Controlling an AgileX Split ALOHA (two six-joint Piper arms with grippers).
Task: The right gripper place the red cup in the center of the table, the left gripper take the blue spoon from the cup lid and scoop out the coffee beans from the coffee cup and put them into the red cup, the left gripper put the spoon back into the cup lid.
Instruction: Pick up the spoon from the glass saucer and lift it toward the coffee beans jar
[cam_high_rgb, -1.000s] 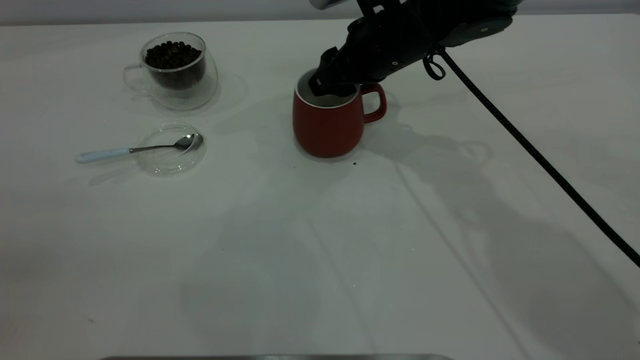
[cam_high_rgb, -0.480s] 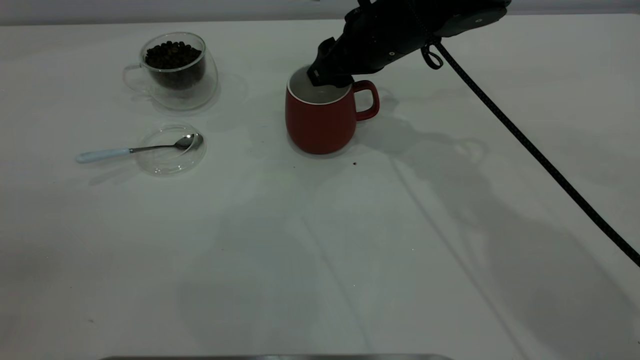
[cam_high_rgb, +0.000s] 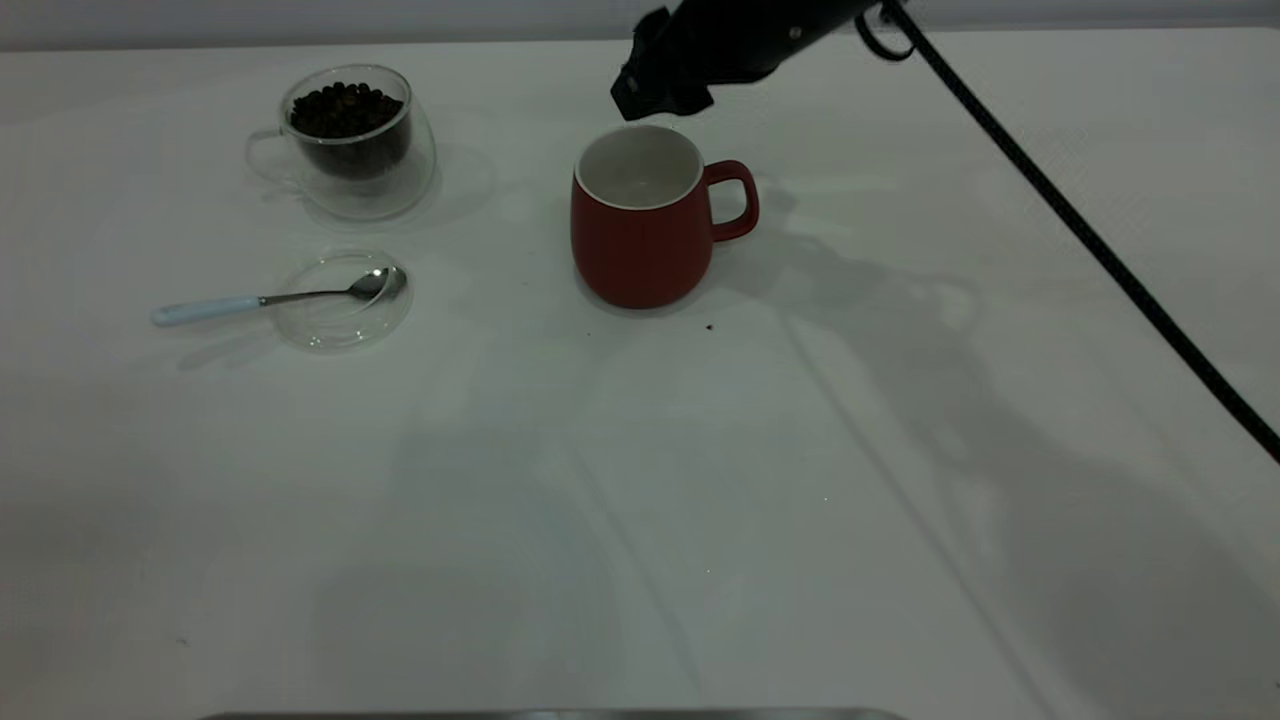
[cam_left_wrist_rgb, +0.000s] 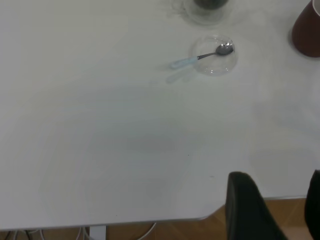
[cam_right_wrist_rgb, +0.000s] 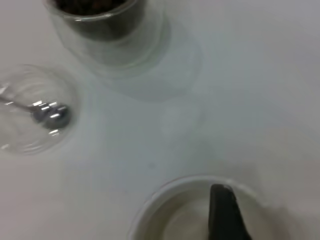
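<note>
The red cup (cam_high_rgb: 640, 240) stands upright and empty near the table's middle, handle to the right; its white rim shows in the right wrist view (cam_right_wrist_rgb: 170, 200). My right gripper (cam_high_rgb: 662, 97) hangs just above the cup's far rim, open and holding nothing; one finger (cam_right_wrist_rgb: 225, 215) shows over the cup's mouth. The coffee cup (cam_high_rgb: 345, 140) with coffee beans (cam_high_rgb: 343, 108) stands at the far left. The blue spoon (cam_high_rgb: 230, 303) rests with its bowl in the cup lid (cam_high_rgb: 335, 318). My left gripper (cam_left_wrist_rgb: 280, 210) is open, off the table's edge, far from the spoon (cam_left_wrist_rgb: 192, 60).
One stray bean (cam_high_rgb: 709, 326) lies on the white table (cam_high_rgb: 700, 500) just in front of the red cup. The right arm's braided cable (cam_high_rgb: 1100, 250) runs across the right side above the table.
My right gripper has let go of the red cup's rim and risen above it. The cup slid a little left and now stands free.
</note>
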